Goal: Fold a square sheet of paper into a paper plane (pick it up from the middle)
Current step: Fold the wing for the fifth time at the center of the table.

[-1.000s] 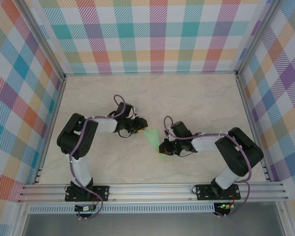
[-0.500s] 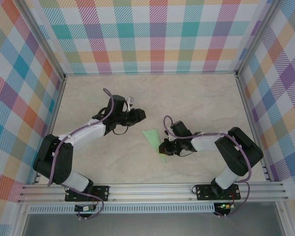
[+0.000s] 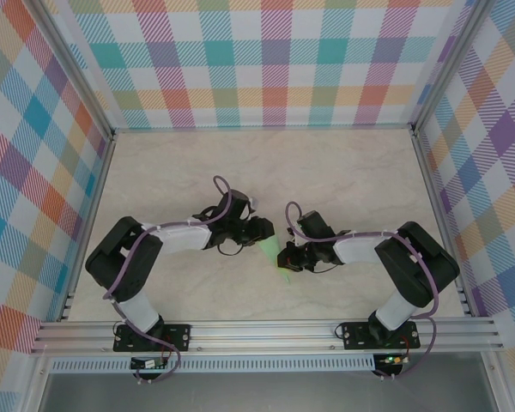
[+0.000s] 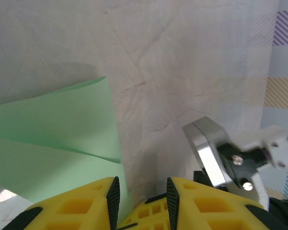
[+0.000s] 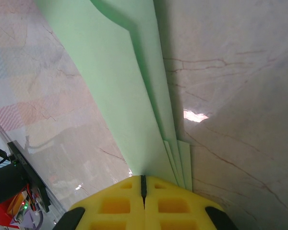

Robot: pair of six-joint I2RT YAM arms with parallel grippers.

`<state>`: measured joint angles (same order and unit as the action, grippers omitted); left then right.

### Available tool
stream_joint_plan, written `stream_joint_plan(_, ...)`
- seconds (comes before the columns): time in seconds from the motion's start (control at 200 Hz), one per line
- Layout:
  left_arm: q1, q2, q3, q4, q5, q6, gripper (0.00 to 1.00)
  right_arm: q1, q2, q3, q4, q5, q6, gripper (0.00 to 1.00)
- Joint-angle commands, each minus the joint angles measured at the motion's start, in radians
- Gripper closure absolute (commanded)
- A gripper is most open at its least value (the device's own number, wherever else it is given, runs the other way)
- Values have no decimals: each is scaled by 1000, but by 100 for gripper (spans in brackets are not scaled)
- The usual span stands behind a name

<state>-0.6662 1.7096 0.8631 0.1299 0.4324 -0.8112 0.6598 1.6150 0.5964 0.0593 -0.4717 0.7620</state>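
Paper plane [image 5: 120, 91]: layered mint-green wedge

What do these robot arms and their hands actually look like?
Left arm and right arm: white links, black joints, looping purple cables. Left hand and right hand: yellow fingers, black ribbed pads on the left's.

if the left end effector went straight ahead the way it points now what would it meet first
Probably the green paper: its edge lies right by one finger of the left end effector. Straight ahead of the gap is bare table, though depth is unclear.
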Motion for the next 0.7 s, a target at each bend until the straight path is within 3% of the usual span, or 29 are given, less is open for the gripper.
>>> stream_joint_plan(0.0, -6, 31, 32, 46, -3, -11, 67, 8, 54, -39, -142, 43, 11, 95)
stream_joint_plan(0.345, -6, 144, 22, 45, -34, -22, 68, 8, 35, -10, -146, 34, 6, 95)
stream_joint_plan(0.695, -6, 150, 3, 21, -47, -6, 69, 9, -83, 59, -131, -71, -11, 90)
